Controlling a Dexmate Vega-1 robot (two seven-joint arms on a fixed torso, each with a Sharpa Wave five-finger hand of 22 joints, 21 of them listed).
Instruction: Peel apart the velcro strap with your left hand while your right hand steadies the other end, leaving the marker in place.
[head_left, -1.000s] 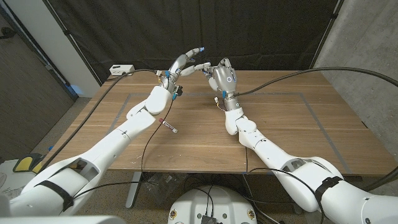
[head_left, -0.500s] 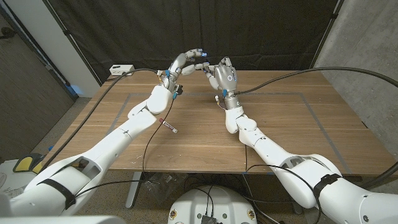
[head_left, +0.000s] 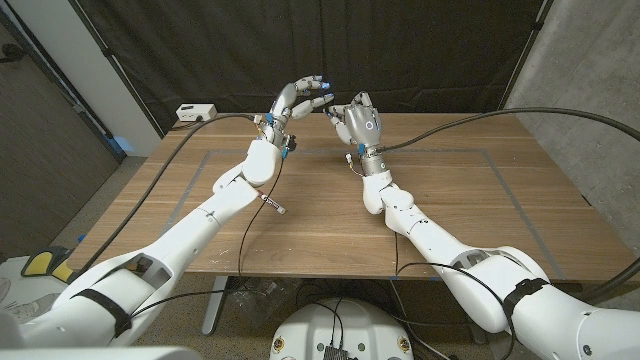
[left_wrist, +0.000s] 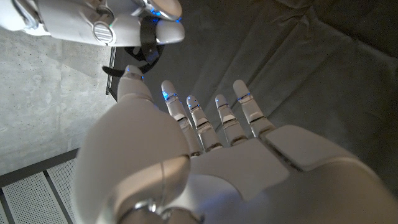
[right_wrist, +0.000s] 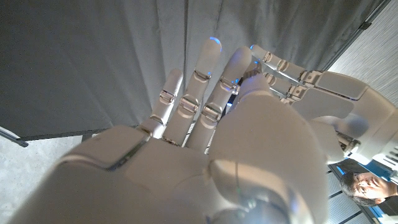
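Partly hidden against the black cloth curtain, the black velcro strap is plain only in the left wrist view. It curves there between the blue-tipped fingers of the right hand, which appear to pinch it. In the head view the strap cannot be made out, as it is dark on dark. The left hand is raised beside the right one above the far edge of the wooden table. Its fingers reach out long and slightly apart, and its thumb tip lies just by the strap's lower end. Whether the thumb touches or grips the strap cannot be told. From the right wrist view, the right hand's fingers are bent, the index finger pinching against the thumb. The left hand's fingers cross behind them, and the contact point is covered.

The small pale marker with a dark end lies on the table below the left forearm, beside a thin black cable, well apart from both hands. Its details are too small to read. A white box sits at the table's far left corner. Open tabletop extends to the right of the right arm, inside a taped rectangle. A person is cut off at the edge of the right wrist view.
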